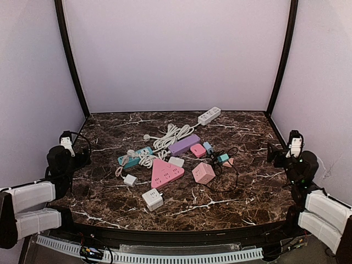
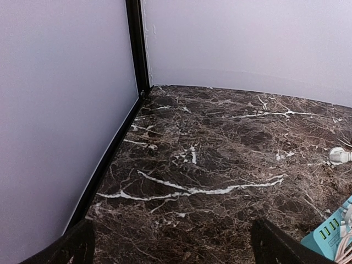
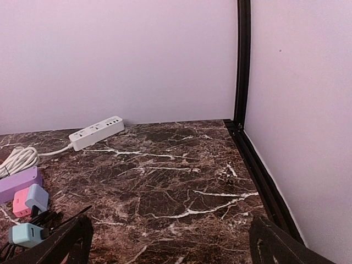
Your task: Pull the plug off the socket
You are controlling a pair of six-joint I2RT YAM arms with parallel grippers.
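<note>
A cluster of sockets and plugs lies mid-table: a pink triangular socket [image 1: 166, 172], a pink cube socket [image 1: 203, 172], a white cube socket [image 1: 152, 199], a teal strip [image 1: 135, 156] and a purple strip [image 1: 184, 144]. Small plug adapters [image 1: 198, 150] and coiled white cable [image 1: 171, 133] lie among them. From here I cannot tell which plug sits in which socket. My left gripper [image 1: 82, 157] hangs open at the left edge, away from the cluster. My right gripper [image 1: 273, 155] hangs open at the right edge. Both wrist views show bare marble between wide-apart fingers [image 2: 275, 245] [image 3: 278, 245].
A white power strip [image 1: 209, 115] [image 3: 96, 132] lies by the back wall. Black cable [image 1: 226, 173] loops right of the pink cube. Lilac walls with black corner posts [image 1: 70, 60] close in three sides. The teal strip's end [image 2: 330, 234] shows at the left wrist view's right edge.
</note>
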